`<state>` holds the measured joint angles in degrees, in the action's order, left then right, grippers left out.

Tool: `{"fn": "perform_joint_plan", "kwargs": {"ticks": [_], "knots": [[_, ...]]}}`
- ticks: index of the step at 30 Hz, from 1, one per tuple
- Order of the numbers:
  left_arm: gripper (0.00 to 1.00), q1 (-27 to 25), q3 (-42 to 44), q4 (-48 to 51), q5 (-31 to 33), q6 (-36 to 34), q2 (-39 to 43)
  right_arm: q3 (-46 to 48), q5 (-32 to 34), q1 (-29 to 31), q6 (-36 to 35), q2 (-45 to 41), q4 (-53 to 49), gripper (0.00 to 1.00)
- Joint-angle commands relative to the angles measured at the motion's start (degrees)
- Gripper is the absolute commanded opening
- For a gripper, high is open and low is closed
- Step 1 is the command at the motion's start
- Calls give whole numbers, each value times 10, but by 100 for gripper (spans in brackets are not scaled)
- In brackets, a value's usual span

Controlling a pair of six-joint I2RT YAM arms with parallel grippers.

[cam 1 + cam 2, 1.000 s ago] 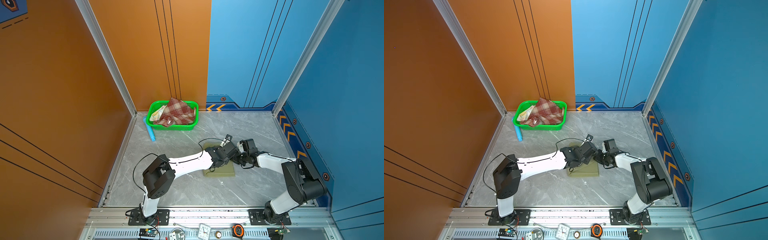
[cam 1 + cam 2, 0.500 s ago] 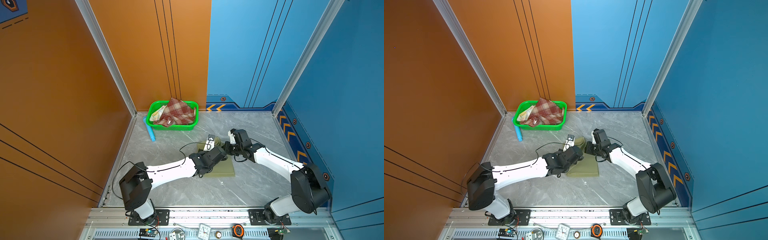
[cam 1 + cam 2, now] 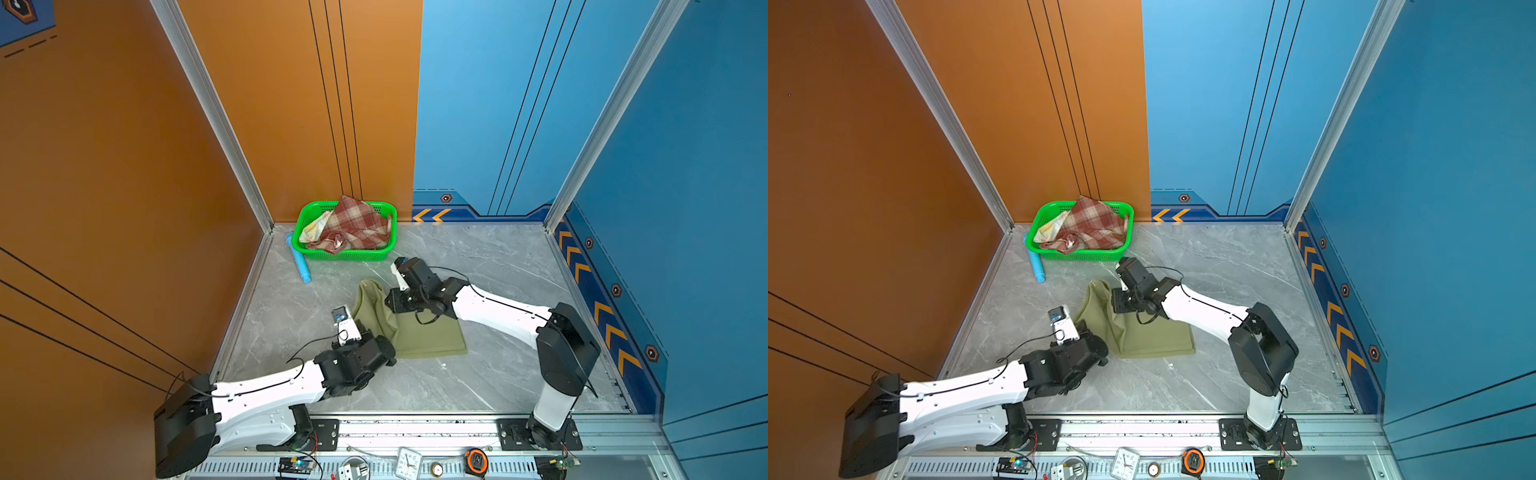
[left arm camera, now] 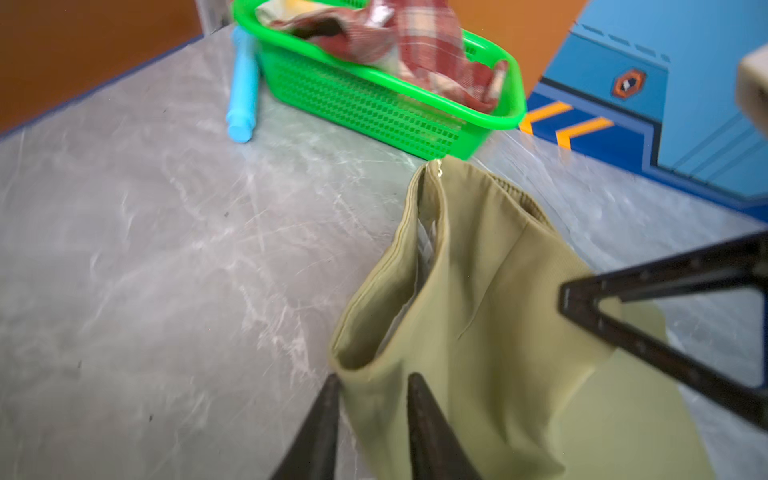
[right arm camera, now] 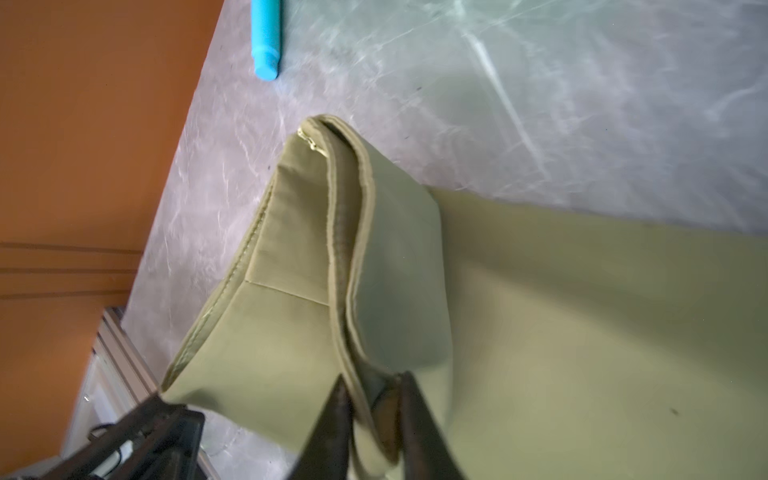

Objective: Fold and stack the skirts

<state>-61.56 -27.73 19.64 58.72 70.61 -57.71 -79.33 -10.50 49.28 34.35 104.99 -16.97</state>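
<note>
Two grippers meet at the olive skirt (image 3: pixel 424 336) in the middle of the table (image 3: pixel 490 266). In its wrist view the left gripper (image 4: pixel 374 378) has its fingers parted by a small gap, and a folded corner of the skirt sits loosely in this gap. The right gripper (image 5: pixel 372 378) is also a little spread, and the seamed edge of the skirt runs between its fingers, with some dark space beside it. Neither gripper carries anything else.

In both top views one part of the olive skirt lies flat on the table, and the part between the two grippers stands up in a loose fold.

One basket (image 3: pixel 345 255), of green plastic mesh, stands at the back of the table against the orange wall, near the olive skirt but not touching it. In it lies the plaid skirt (image 3: pixel 353 224), crumpled, with one corner rising above the rim. Under it, at the left end of the basket, a pale skirt (image 3: pixel 313 226) shows only a little. A blue tube (image 3: pixel 300 262) lies on the table just beside the basket's left end.
</note>
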Motion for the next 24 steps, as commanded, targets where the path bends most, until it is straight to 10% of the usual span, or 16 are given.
{"fn": "perform_joint_plan", "kwargs": {"ticks": [1,7,13,24], "knots": [[46,-14,50,123,50,185,70,-31,-4,6,-5,14,-26,62],[57,-9,84,214,55,204,184,-18,12,-21,-3,-14,-37,76],[67,51,69,228,9,81,247,66,27,-85,8,-68,-43,75],[76,365,10,109,-481,-232,176,213,8,-249,8,-151,-60,74]]}}
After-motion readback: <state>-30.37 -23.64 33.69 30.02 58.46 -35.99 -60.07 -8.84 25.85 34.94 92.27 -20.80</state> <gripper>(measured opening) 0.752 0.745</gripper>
